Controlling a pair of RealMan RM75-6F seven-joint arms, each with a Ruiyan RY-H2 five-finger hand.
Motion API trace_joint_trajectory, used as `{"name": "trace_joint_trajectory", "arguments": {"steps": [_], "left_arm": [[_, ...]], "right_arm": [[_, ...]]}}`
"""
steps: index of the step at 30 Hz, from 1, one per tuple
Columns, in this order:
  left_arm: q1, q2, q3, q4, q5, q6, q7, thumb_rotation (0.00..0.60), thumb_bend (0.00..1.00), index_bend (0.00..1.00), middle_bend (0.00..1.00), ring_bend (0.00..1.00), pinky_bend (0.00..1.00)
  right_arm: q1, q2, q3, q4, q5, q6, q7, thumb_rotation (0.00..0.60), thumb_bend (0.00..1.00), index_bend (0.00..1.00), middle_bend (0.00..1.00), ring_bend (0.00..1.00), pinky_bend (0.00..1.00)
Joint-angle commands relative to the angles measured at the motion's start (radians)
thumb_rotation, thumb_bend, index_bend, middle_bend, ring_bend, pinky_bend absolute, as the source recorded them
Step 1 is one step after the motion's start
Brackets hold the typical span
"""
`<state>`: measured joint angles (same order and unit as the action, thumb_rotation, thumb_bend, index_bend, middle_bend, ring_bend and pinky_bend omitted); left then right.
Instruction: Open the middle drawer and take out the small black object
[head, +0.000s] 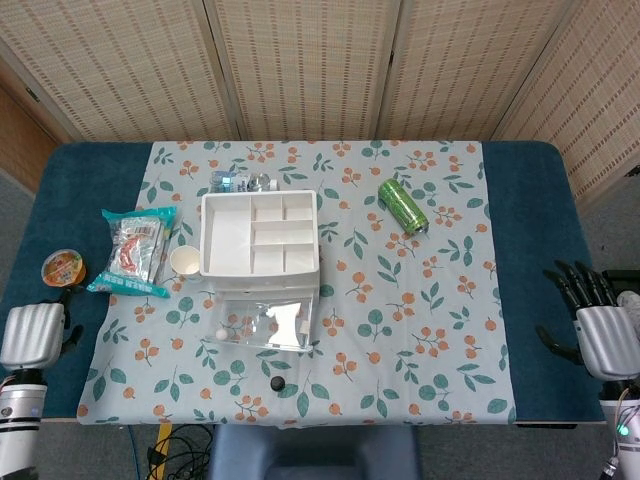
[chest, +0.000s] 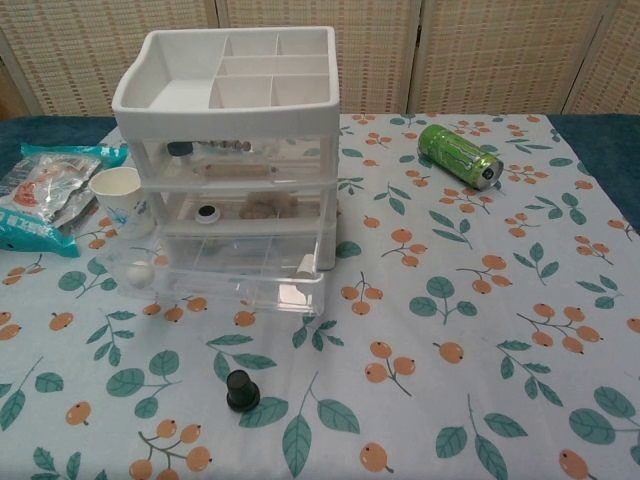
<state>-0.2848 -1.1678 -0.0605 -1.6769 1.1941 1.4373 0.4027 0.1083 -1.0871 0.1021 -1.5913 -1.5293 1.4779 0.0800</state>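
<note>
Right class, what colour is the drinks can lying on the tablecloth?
Green, with darker markings. The drinks can shows best in the chest view.

Folding woven screen (head: 310, 65) stands directly behind the blue table (head: 540, 190); floral cloth (head: 420, 330) covers the table.

Drawer unit (chest: 235, 150) stands left of centre on the tablecloth (chest: 480, 300); one of its drawers (chest: 225, 275) is pulled out toward the near edge. Small object (chest: 239, 388) lies on the cloth, in front of that drawer — apart from it. Cup (chest: 117, 190) sits just left of the unit; snack bag (chest: 35, 200) further left. Can (chest: 459, 155) lies on its side, right of the unit — well apart.
</note>
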Motion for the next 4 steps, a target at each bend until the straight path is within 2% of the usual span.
{"name": "trace_joint_trajectory", "arguments": {"steps": [1, 4], "left_arm": [[0.036, -0.031, 0.003, 0.036, 0.037, 0.060, -0.019, 0.600, 0.29, 0.23, 0.52, 0.47, 0.72], [0.060, -0.054, 0.012, 0.063, 0.082, 0.097, -0.049, 0.600, 0.29, 0.23, 0.50, 0.45, 0.70]], "right_arm": [[0.002, -0.002, 0.001, 0.000, 0.004, -0.002, 0.000, 0.600, 0.30, 0.12, 0.08, 0.06, 0.07], [0.001, -0.006, -0.001, -0.001, 0.005, -0.001, 0.001, 0.600, 0.30, 0.12, 0.08, 0.06, 0.07]]}}
